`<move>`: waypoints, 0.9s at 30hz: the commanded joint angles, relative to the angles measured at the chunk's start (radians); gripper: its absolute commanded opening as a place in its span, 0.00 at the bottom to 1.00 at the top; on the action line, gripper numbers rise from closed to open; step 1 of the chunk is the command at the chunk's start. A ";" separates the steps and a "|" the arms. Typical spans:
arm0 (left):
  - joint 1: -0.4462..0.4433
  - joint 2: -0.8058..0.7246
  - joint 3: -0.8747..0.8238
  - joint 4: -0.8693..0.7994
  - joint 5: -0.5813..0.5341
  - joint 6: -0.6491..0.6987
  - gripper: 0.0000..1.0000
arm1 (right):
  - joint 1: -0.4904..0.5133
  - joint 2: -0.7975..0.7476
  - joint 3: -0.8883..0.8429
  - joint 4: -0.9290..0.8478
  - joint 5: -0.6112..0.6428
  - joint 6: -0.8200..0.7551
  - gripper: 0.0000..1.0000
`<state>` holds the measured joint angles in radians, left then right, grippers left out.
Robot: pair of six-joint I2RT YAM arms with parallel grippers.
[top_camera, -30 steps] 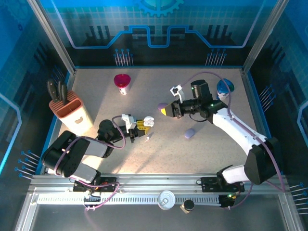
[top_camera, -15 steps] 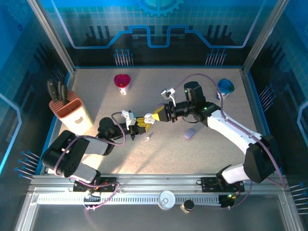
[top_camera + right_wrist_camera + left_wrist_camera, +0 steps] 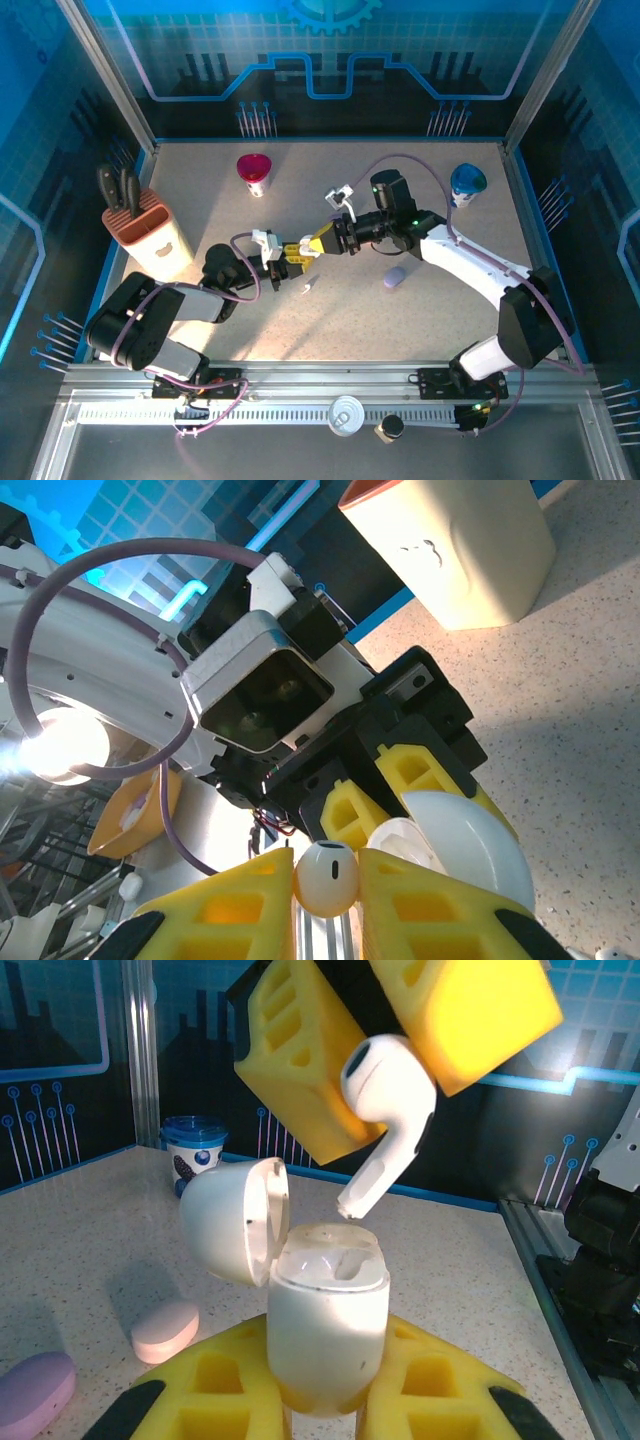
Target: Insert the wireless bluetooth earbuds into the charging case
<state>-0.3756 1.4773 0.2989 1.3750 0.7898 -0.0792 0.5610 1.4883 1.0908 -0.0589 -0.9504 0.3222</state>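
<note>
At the middle of the speckled table [image 3: 350, 330], the right gripper [image 3: 322, 240] had moved in a short way from the right within the last second, until its yellow foam pads stood just above the left gripper [image 3: 290, 262]. It was clamped on a glossy white plastic earbud [image 3: 390, 1090]. The bulb was pinched between the pads and the smooth stem angled down, just over the case and not yet touching it. The left gripper was closed tight around the white, rounded hard-plastic charging case [image 3: 325, 1310], held upright with its domed hinged lid [image 3: 235, 1220] flipped open to one side.

The approach looked finished, and what remained was to line the stem up with the moulded socket and lower it. Slick hard plastic between soft, ribbed foam could pivot under a sideways push, so a straight descent seemed wise. A tiny white piece [image 3: 307, 288] lay on the table just near of the left gripper, and a matte lilac oval pebble [image 3: 395, 277] lay to the right.
</note>
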 commanded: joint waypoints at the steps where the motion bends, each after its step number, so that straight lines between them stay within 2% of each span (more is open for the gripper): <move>1: 0.007 -0.016 0.008 0.027 0.014 0.018 0.06 | 0.016 0.016 0.033 -0.011 -0.006 -0.006 0.19; 18: 0.009 -0.027 -0.001 0.028 -0.021 0.027 0.06 | 0.019 0.044 0.049 -0.132 0.060 -0.055 0.18; 27: 0.009 -0.015 -0.001 0.027 -0.023 0.044 0.06 | 0.013 0.029 0.037 -0.110 0.046 -0.009 0.17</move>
<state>-0.3748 1.4769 0.2985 1.3590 0.7746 -0.0666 0.5694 1.5208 1.1187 -0.1379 -0.9165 0.2993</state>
